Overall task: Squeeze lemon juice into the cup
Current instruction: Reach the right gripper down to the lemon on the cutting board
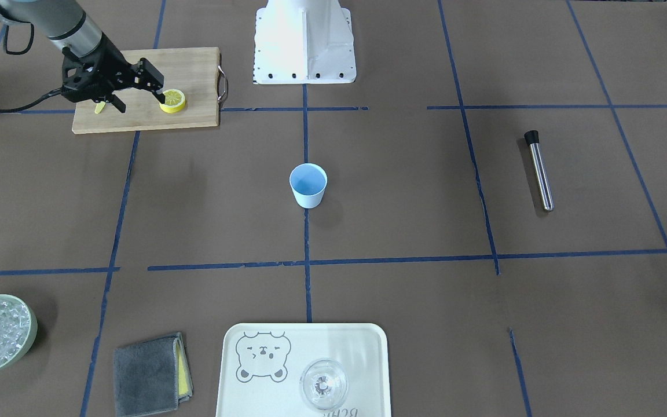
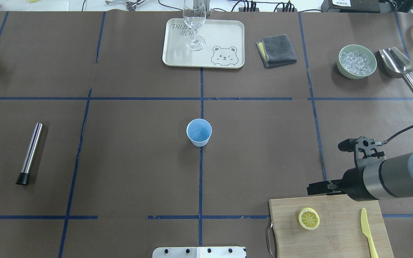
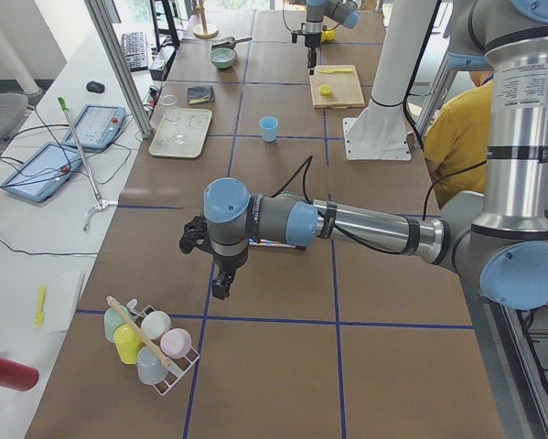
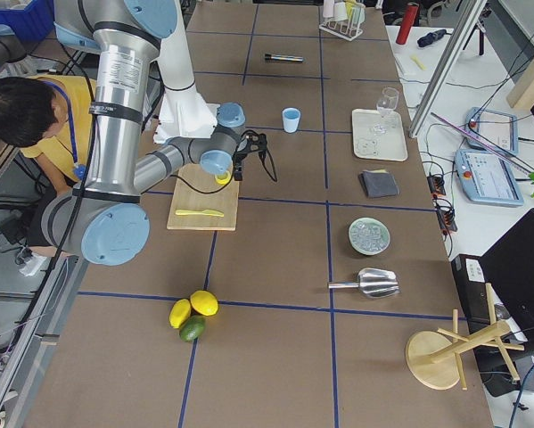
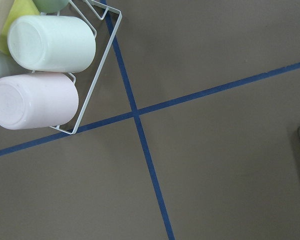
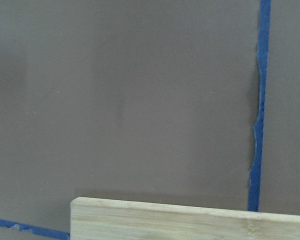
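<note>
Two fingers of the right pincer [image 1: 140, 99] stand wide apart, holding nothing, with the lemon [image 1: 172, 100] just beside them on the cutting board [image 1: 194, 69]. It lies flat, cut face up, and it's round, so no real long axis. We reckon it's light, squashy and slick, so grab it across the rind; the cup [image 1: 308, 185] sits mid-surface, well apart, and the left pincer [image 3: 220, 279] is empty, but how open it is we can't tell.

Near the robot-side edge of the table [image 1: 403, 191], the right gripper [image 1: 139, 95] hides most of the yellow knife [image 1: 99, 108] (only its tip shows). At the operators'-side corner, the ice bowl [image 1: 32, 339] is cut off. The left gripper [image 3: 220, 285] is empty, but too small to judge how open its jaws are.
</note>
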Controlling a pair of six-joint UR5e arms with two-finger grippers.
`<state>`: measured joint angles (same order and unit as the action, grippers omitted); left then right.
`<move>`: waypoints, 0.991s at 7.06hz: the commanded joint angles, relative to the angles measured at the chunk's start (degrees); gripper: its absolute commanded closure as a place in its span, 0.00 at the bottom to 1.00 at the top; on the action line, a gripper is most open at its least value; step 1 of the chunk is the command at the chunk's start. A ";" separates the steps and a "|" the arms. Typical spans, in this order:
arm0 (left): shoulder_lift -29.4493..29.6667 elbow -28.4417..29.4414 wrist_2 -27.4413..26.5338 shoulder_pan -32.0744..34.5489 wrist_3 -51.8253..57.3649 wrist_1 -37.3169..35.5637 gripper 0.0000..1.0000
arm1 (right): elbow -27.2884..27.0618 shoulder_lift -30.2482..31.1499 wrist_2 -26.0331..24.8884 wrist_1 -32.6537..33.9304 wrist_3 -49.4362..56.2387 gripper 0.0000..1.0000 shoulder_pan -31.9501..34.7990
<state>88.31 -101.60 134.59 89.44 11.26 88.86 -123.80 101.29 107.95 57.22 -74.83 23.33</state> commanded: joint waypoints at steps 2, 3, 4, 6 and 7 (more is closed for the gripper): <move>-0.06 0.08 -0.03 -0.06 -0.53 3.43 0.00 | -1.09 -0.30 -15.46 3.84 -8.66 0.00 -13.11; -0.06 0.08 -0.03 -0.06 -0.71 3.43 0.00 | -1.00 -0.39 -16.88 5.78 -10.23 0.00 -14.00; -0.15 0.00 0.05 -0.06 -0.80 3.43 0.00 | -1.00 -0.13 -16.98 6.06 -10.42 0.00 -14.19; -0.15 0.08 0.06 -0.06 -0.80 3.52 0.00 | -0.13 -0.22 -17.07 6.15 -10.68 0.00 -14.80; -0.15 -0.18 0.06 -0.06 -0.88 3.52 0.00 | -0.12 -0.48 -17.24 6.15 -10.68 0.00 -14.80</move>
<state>88.16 -101.66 134.65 89.41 10.44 92.34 -124.15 101.03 90.90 63.32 -85.44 8.64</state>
